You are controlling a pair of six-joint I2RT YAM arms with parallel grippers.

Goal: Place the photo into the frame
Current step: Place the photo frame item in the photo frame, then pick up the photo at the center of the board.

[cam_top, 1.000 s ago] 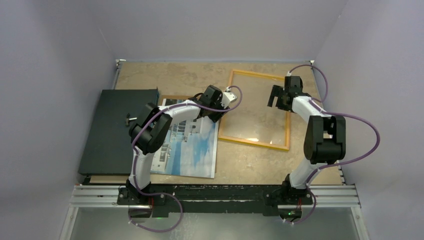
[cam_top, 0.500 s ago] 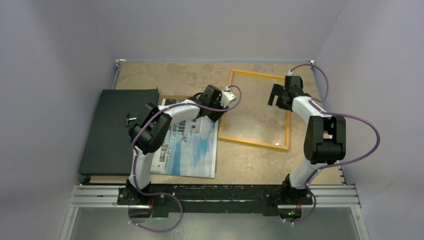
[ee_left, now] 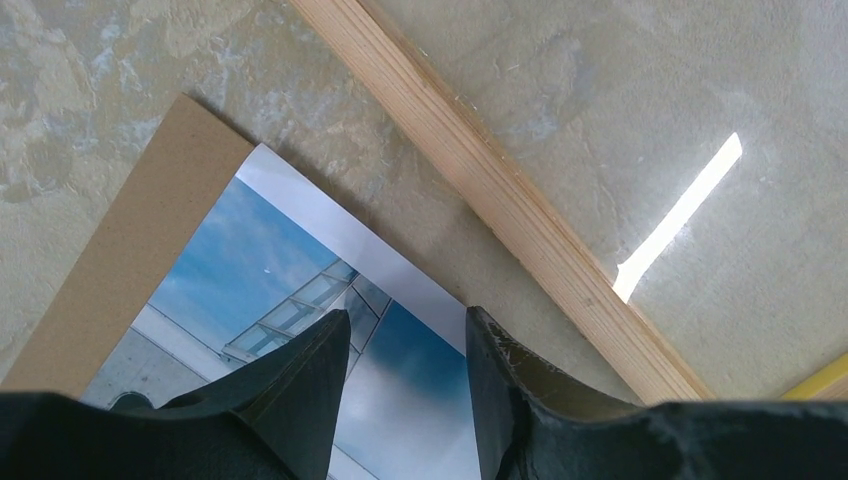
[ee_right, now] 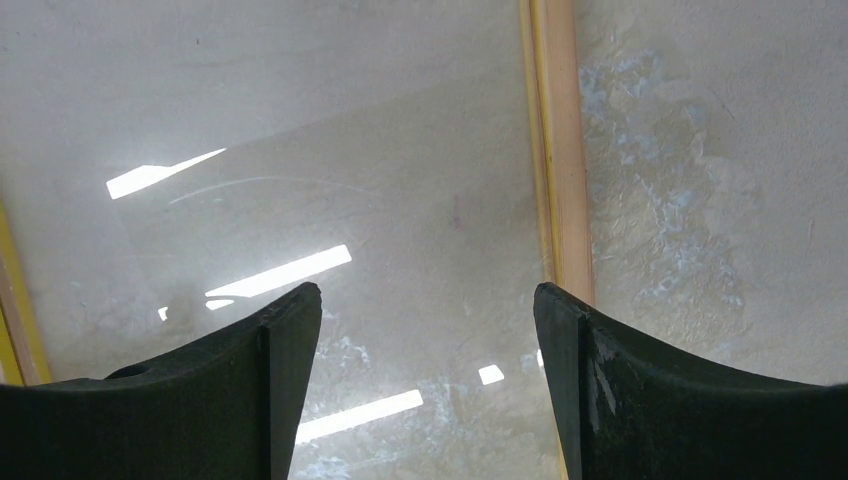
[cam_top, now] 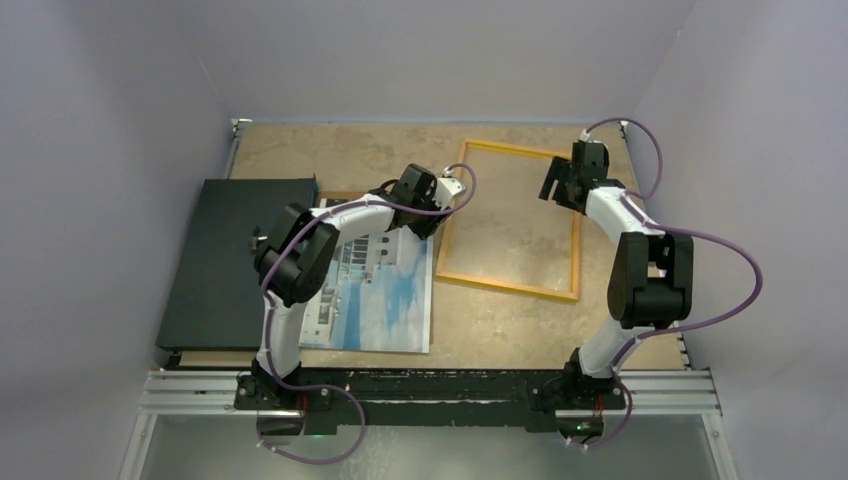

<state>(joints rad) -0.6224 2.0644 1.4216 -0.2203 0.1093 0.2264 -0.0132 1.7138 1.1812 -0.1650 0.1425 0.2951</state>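
Open bench (cam_top: 340, 150) at twelve o'clock
A black panel (cam_top: 220, 270) blocks nine o'clock; the frame (cam_top: 505, 286) fills two o'clock.

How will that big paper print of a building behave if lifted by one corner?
Probably floppy: the paper building print looks thin and lies flat. Likely light, and apt to slide over the brown backing board beneath it.

Pale lilac walls (cam_top: 420, 50) are enclosing me on three sides. A mottled tan tabletop (cam_top: 330, 150) is lying beneath me.
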